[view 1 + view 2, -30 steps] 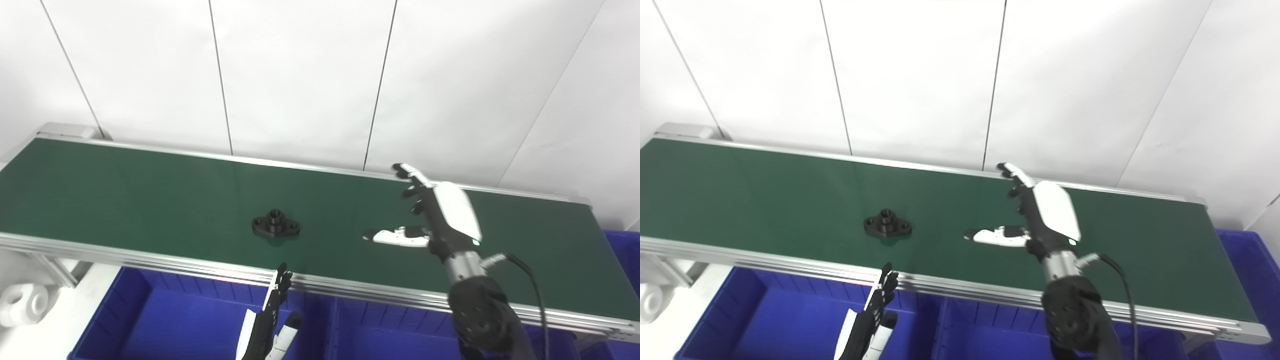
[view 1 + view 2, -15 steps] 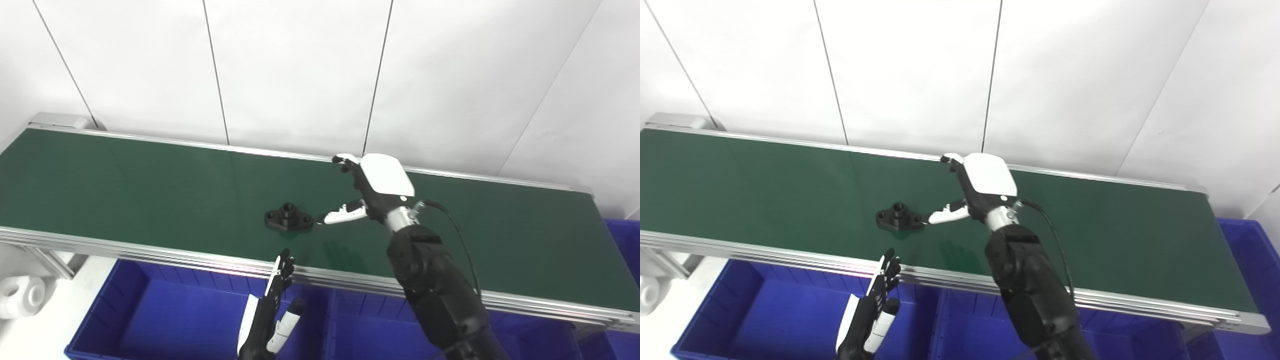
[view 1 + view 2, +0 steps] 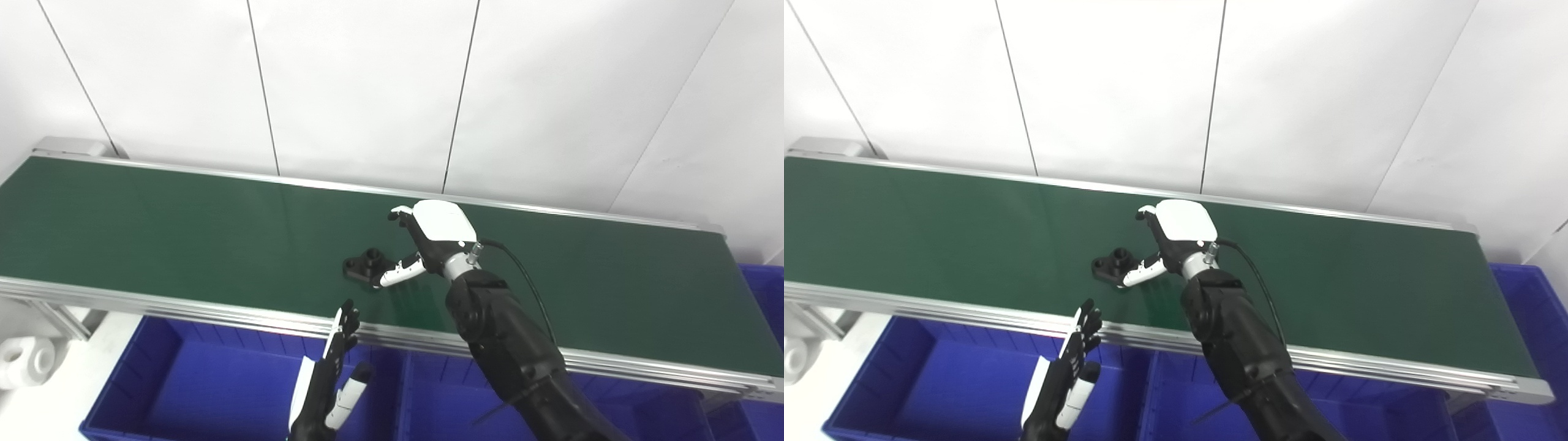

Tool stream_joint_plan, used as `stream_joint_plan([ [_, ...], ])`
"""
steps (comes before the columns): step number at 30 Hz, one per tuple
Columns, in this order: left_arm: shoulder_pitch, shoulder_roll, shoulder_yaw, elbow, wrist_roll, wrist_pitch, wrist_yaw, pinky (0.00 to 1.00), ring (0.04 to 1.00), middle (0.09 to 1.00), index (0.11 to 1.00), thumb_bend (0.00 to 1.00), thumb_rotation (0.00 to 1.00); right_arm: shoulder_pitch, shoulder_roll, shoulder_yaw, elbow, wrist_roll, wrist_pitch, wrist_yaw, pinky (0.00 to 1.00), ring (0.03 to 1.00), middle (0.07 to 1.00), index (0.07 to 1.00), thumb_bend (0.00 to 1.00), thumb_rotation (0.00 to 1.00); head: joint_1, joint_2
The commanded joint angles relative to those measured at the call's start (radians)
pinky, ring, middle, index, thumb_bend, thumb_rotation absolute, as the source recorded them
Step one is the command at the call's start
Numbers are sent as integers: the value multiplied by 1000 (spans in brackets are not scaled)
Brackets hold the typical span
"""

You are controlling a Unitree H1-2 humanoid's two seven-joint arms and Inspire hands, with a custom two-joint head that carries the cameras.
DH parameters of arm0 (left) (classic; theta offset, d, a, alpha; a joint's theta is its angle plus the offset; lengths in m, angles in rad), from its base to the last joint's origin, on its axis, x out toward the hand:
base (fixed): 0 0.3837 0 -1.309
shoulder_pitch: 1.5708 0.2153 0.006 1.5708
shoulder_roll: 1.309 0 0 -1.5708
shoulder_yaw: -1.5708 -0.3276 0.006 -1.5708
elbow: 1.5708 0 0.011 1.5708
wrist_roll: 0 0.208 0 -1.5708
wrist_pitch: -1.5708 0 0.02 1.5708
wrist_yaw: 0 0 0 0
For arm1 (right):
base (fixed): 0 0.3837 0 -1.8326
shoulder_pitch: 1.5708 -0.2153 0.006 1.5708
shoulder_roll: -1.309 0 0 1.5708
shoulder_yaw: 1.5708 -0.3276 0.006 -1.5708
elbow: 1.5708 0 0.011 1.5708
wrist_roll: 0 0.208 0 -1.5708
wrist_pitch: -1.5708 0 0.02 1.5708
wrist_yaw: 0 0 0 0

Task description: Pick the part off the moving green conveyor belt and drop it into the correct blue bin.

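Observation:
A black flanged part (image 3: 364, 264) with a raised hub lies on the green conveyor belt (image 3: 153, 226), near its front edge. My right hand (image 3: 422, 242) is over the belt just right of the part, fingers spread and open. Its white thumb tip touches the part's right end (image 3: 1115, 266). My left hand (image 3: 327, 383) is open, fingers straight, held low in front of the belt over a blue bin (image 3: 214, 392).
Blue bins line the floor below the belt's front rail (image 3: 968, 315), with another at the far right (image 3: 762, 288). A white roll (image 3: 24, 361) lies at the far left. A white panel wall stands behind the belt.
My right hand swept left across the belt and lowered onto the part's right end. The part rode right on the belt. The camera shifted a little.

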Motion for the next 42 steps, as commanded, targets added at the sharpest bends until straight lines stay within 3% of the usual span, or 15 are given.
stream_joint_plan([
  [1,13,-88,-65,-27,8,-16,12,917,951,968,989,753,1000,-71,20,15,13,-4,14,-5,383,539,709,791,944,441,4,-1],
  [3,17,-93,-74,-26,12,-21,13,931,956,972,995,747,1000,-77,22,23,35,4,15,-1,275,377,519,757,934,453,8,-2],
  [4,21,-94,-80,-25,13,-22,10,934,956,973,997,745,1000,-81,27,21,52,13,13,-6,260,354,491,752,933,453,15,-3],
  [6,25,-97,-89,-22,24,-24,12,951,969,981,1000,734,996,-83,36,17,76,27,11,-15,164,228,337,738,912,433,24,-4],
  [7,26,-98,-92,-21,32,-24,15,956,976,983,1000,732,999,-84,40,15,84,33,11,-19,146,209,317,727,903,424,24,-4],
  [9,29,-104,-99,-16,25,-28,14,948,984,988,1000,736,990,-79,45,18,101,40,2,-39,141,206,311,718,891,422,39,-5],
  [11,33,-113,-106,-16,20,-30,14,938,993,992,1000,732,971,-74,50,26,118,42,-9,-61,183,262,374,708,876,429,51,-5],
  [14,42,-120,-115,-23,32,-26,21,925,992,993,998,730,958,-72,52,48,150,35,-26,-92,216,297,417,690,811,409,61,-1],
  [16,51,-125,-121,-31,37,-23,24,923,992,992,997,718,955,-73,54,65,178,27,-24,-115,204,284,399,634,716,391,65,3],
  [18,57,-127,-125,-39,40,-20,28,921,992,989,997,730,953,-77,55,89,207,11,-19,-145,189,265,361,513,551,215,66,6],
  [20,61,-128,-127,-46,39,-17,30,928,994,989,997,735,952,-80,57,108,235,4,-21,-175,160,233,316,481,514,173,65,6],
  [23,63,-125,-130,-54,36,-12,28,927,992,990,1000,732,953,-78,61,116,264,3,-30,-246,92,153,227,473,506,148,65,4],
  [26,64,-123,-131,-57,33,-6,26,929,991,991,1000,746,954,-77,63,114,279,13,-42,-302,71,128,195,471,508,135,63,5],
  [34,58,-118,-125,-54,33,2,31,926,989,985,1000,745,968,-81,71,81,291,67,-54,-363,74,134,203,472,504,146,48,2],
  [42,40,-114,-113,-36,12,-1,30,937,982,970,998,765,988,-59,42,41,221,121,-107,-402,77,128,198,470,497,159,14,-3],
])
